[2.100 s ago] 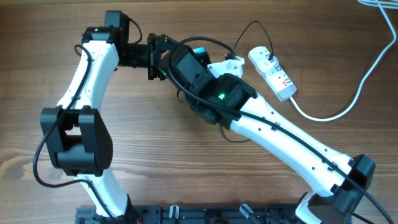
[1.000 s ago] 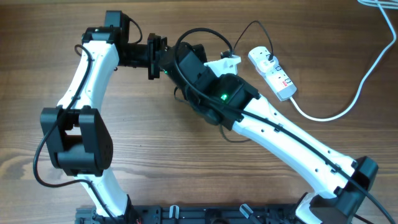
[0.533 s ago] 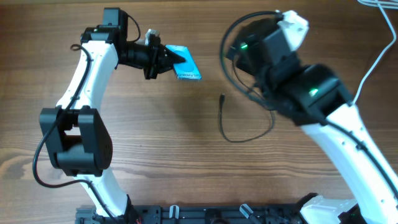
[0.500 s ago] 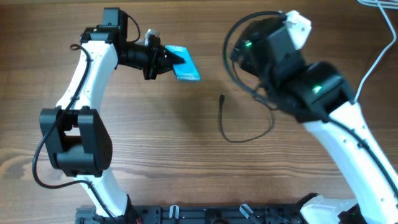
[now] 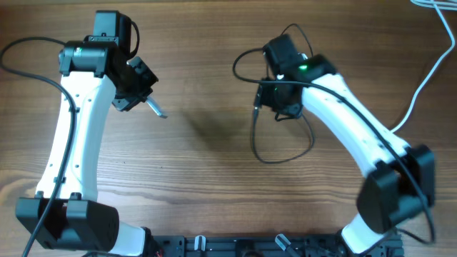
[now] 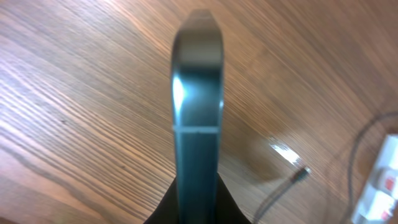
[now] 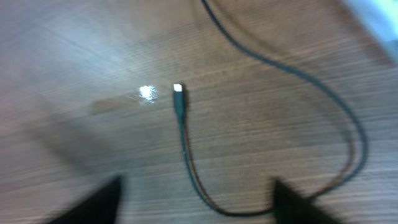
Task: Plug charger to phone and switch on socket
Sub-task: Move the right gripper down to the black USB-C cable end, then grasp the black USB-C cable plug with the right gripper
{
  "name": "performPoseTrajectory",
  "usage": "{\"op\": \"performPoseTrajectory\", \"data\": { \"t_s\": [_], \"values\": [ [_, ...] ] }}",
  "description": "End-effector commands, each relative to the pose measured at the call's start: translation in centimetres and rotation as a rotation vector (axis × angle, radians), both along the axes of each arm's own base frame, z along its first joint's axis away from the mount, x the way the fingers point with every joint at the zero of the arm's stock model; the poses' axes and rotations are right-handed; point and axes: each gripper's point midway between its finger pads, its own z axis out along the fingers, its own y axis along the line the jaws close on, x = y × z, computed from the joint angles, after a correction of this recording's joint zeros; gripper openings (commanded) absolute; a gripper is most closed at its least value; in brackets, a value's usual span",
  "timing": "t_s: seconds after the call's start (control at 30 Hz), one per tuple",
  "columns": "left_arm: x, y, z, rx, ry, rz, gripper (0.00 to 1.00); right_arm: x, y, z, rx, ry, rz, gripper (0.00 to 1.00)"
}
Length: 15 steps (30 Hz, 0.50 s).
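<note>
The phone (image 6: 198, 112) stands edge-on between the jaws of my left gripper (image 6: 198, 208), which is shut on it. From overhead it shows only as a thin sliver (image 5: 156, 108) below the left gripper (image 5: 146, 98), above the table's left half. The charger's thin black cable (image 5: 258, 146) loops on the wood, its plug tip (image 7: 178, 93) lying free. My right gripper (image 7: 199, 205) hovers open just over that cable, nothing between its fingers; overhead it (image 5: 275, 107) sits beside the tip (image 5: 255, 111). The socket (image 6: 382, 186) peeks in at the left wrist view's right edge.
A thick white cord (image 5: 421, 78) curves along the table's right side. The right arm (image 5: 343, 121) stretches from the front right across the spot behind the cable. The cable tip (image 6: 301, 174) also lies right of the phone in the left wrist view.
My left arm has pulled back to the left with the phone, now edge-on. The right arm has swung down from the back right to just over the charger's tip.
</note>
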Motion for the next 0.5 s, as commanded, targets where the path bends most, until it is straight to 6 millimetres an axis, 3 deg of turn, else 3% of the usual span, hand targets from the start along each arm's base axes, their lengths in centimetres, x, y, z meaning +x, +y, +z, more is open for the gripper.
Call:
{"op": "performPoseTrajectory", "data": {
  "t_s": [0.0,0.07,0.17,0.47],
  "values": [
    [0.2,0.6,-0.3,0.047,0.007,0.032,0.04,-0.5,2.4,-4.4,0.000,0.072,0.098,0.47],
    [0.2,0.0,-0.4,0.031,0.011,0.019,0.04,-0.6,3.4,-6.5,-0.018,0.091,0.157,0.47],
    [0.2,-0.2,-0.4,0.032,0.011,0.011,0.04,-1.0,3.7,-8.0,-0.044,0.115,0.169,0.47],
    [0.5,-0.5,-0.3,0.030,-0.003,0.006,0.04,1.2,2.9,-8.0,-0.112,0.019,0.150,0.45]
  ]
}}
